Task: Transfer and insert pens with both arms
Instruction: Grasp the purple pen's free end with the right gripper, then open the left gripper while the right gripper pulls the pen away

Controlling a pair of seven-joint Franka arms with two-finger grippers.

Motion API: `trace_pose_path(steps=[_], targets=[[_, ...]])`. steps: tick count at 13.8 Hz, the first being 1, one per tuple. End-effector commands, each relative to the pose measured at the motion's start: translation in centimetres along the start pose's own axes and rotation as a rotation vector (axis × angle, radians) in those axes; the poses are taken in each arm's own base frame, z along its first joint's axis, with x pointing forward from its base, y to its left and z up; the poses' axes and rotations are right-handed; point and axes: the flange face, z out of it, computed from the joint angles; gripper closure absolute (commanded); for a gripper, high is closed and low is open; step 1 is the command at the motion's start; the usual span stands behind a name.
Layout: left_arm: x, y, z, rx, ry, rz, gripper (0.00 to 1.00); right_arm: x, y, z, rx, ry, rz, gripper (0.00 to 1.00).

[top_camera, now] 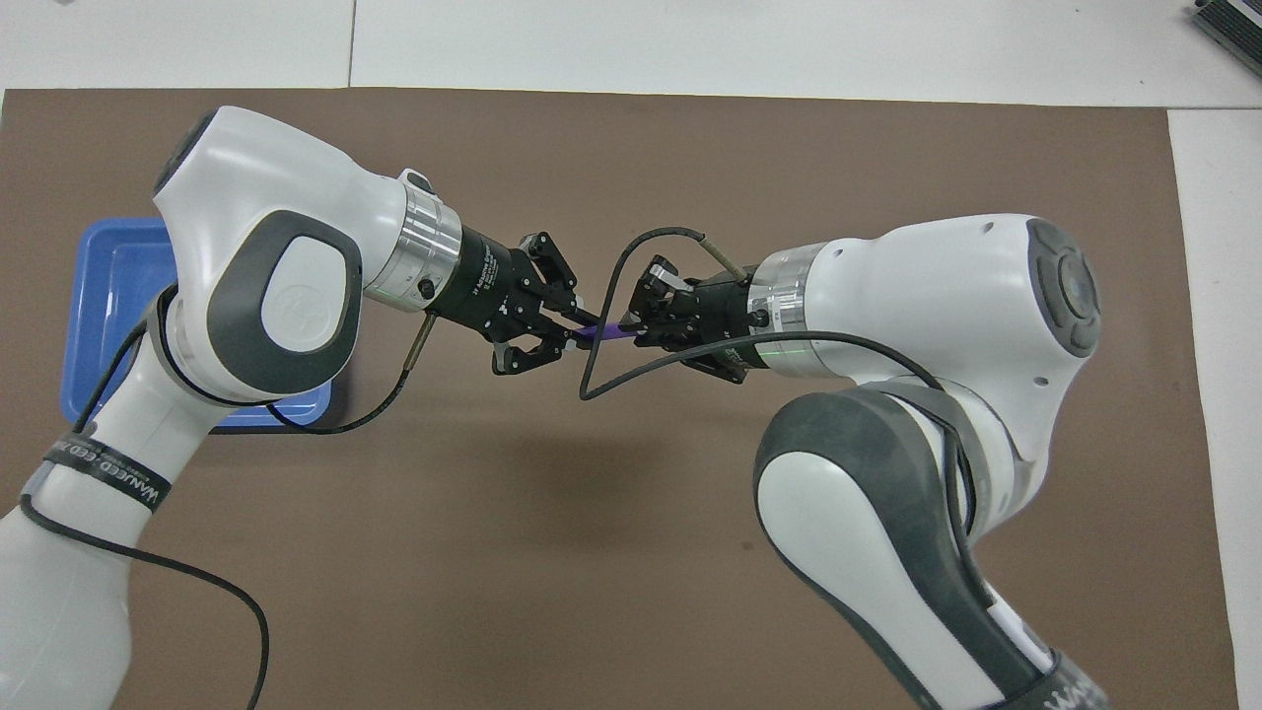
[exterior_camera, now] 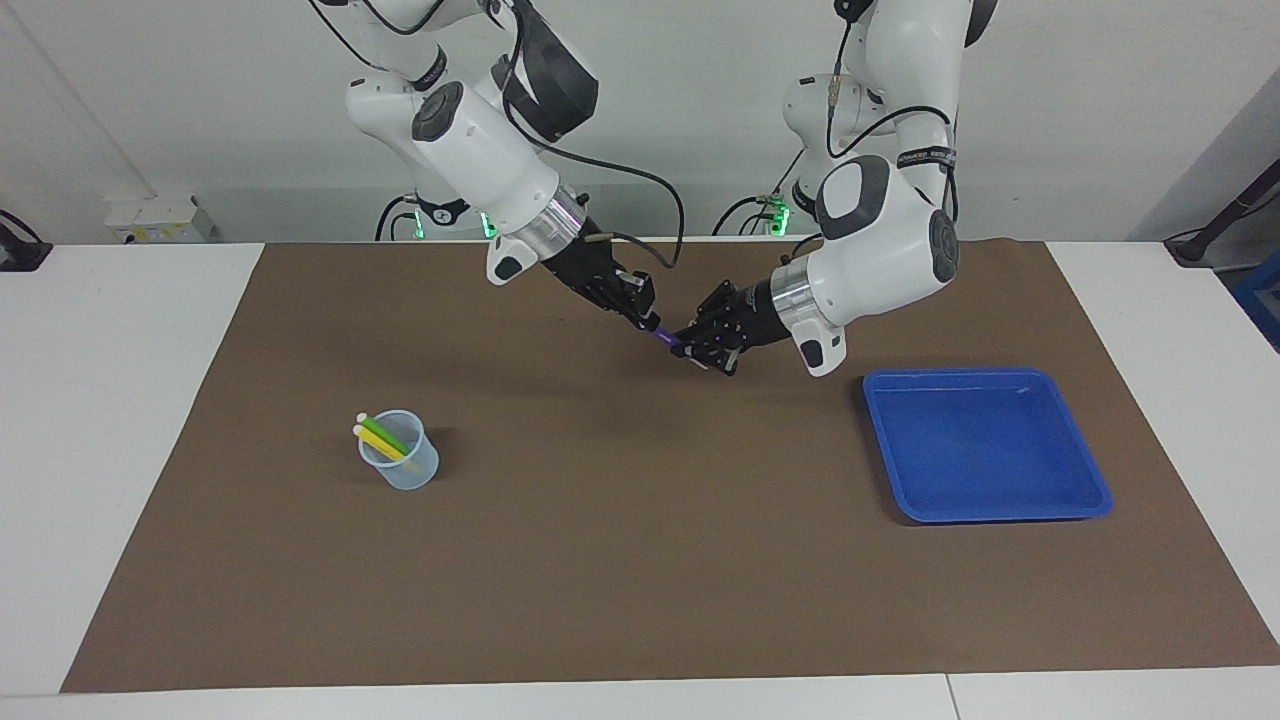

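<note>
- Purple pen (exterior_camera: pixel 664 337) hangs in mid-air at upper centre of the facing frame, spanning the two grippers above the brown mat (exterior_camera: pixel 640 560).
- Left gripper (exterior_camera: pixel 692 349) is clamped on one end of it; right gripper (exterior_camera: pixel 650 322) is clamped on the other, so this looks like the moment of handover.
- Done: yellow pen (exterior_camera: pixel 378 443) and green pen (exterior_camera: pixel 384 433) already lean in the cup (exterior_camera: pixel 400 463) at lower left of that frame.
- The blue tray (exterior_camera: pixel 985 445) at right holds no pens.
- Left to do, by the look of it: the left gripper lets go, the right one carries the purple pen to the cup and drops it in.
- Writing: the left arm's black band (top_camera: pixel 106 471) carries white lettering, too small to read with certainty.
</note>
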Motion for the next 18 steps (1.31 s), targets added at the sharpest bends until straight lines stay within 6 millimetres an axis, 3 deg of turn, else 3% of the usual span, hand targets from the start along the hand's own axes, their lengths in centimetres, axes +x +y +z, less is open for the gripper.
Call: trace_pose_path(steps=[1, 2, 5, 12, 17, 18], targets=[[0.6, -1.0, -0.3, -0.03, 0.026, 0.001, 0.1, 2.0, 1.5, -2.1, -0.044, -0.013, -0.062, 1.0], [0.9, -1.0, 0.0, -0.034, 0.029, 0.0, 0.04, 2.5, 1.8, -2.9, -0.047, -0.014, -0.067, 1.0], [1.2, -1.1, -0.2, -0.033, 0.033, 0.058, 0.02, 3.2, 2.4, -3.7, -0.061, -0.024, -0.104, 1.0], [1.6, -1.5, -1.5, -0.035, 0.051, 0.076, 0.0, 8.1, 8.1, -11.0, -0.241, 0.063, -0.301, 1.0], [2.7, -2.2, -2.0, 0.048, 0.246, 0.357, 0.0, 10.6, 10.6, -13.5, -0.391, 0.15, -0.426, 1.0], [4.0, -2.0, -3.2, 0.051, 0.245, 0.405, 0.0, 11.5, 11.4, -14.3, -0.405, 0.157, -0.466, 1.0]])
